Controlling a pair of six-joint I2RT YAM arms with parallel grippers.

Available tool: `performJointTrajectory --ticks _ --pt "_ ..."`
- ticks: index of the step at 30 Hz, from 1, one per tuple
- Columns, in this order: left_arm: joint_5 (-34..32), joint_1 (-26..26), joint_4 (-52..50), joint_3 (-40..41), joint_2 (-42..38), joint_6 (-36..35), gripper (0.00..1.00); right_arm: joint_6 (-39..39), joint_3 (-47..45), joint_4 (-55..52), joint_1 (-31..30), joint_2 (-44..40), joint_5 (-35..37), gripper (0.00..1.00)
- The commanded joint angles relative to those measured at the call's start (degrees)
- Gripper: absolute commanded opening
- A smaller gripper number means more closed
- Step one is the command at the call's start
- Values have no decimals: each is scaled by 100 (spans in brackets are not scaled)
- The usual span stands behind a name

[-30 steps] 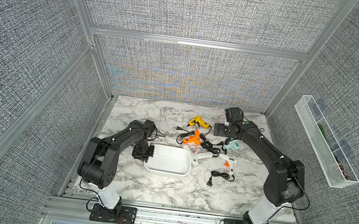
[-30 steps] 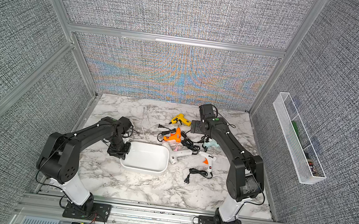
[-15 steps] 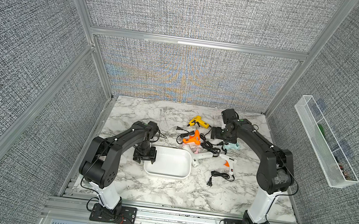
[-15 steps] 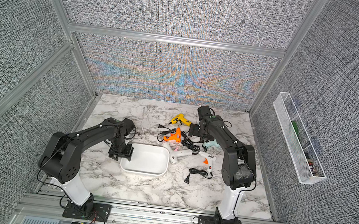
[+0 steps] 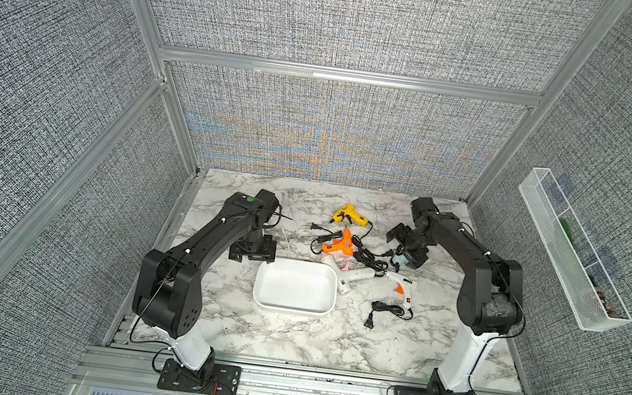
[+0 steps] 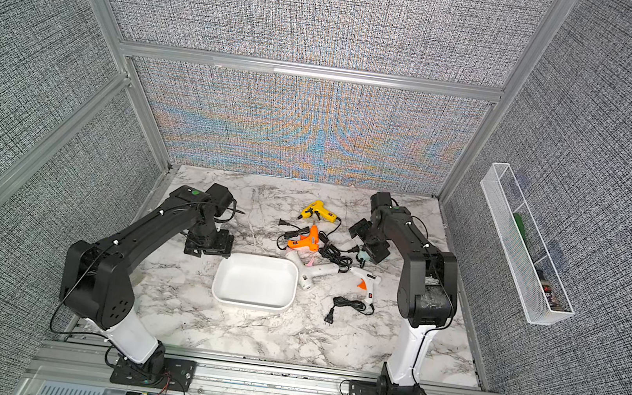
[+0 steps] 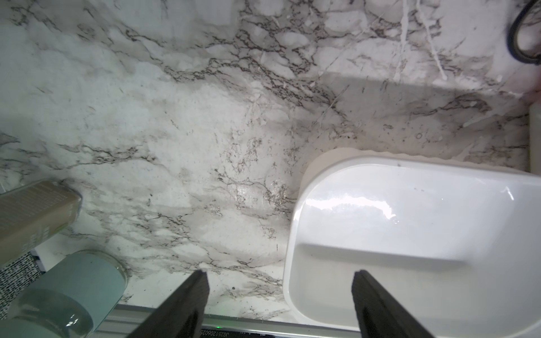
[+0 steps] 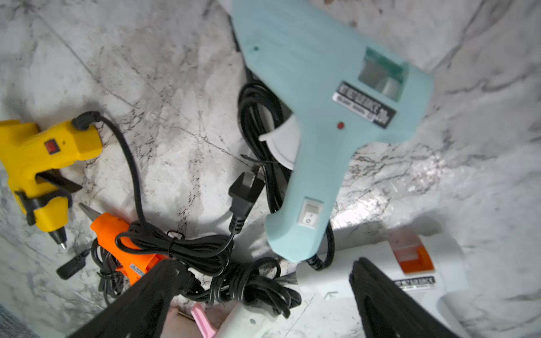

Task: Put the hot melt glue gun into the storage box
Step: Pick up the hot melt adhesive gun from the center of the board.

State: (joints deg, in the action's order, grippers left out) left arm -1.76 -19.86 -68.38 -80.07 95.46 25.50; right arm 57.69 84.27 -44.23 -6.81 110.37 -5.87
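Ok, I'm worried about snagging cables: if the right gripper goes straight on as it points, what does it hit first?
Probably the pale blue plastic glue gun, at its handle's butt; the bundled black power cord lies right beside it, so I'm unsure.

Box [image 5: 292,308] sits in the middle of the table [image 5: 289,338]. Heap of glue guns [image 5: 337,246] and cords [image 5: 370,260] lies just beyond it, toward my right. My left gripper [image 5: 253,258] hangs at the box's far left corner; my right gripper [image 5: 407,255] over the heap's right end. Wire tray [image 5: 582,288] on right wall.
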Motion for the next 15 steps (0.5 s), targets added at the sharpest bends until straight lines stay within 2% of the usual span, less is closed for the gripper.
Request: performJointTrajectory --ticks 1,4,15 --pt "71 165 10 74 -85 65 79 987 -297 287 88 -159 11 93" --pt "150 312 88 97 -120 40 74 1170 -534 438 204 -214 89 86" --pt "158 465 89 110 -133 -168 70 1012 -117 364 361 369 437 78"
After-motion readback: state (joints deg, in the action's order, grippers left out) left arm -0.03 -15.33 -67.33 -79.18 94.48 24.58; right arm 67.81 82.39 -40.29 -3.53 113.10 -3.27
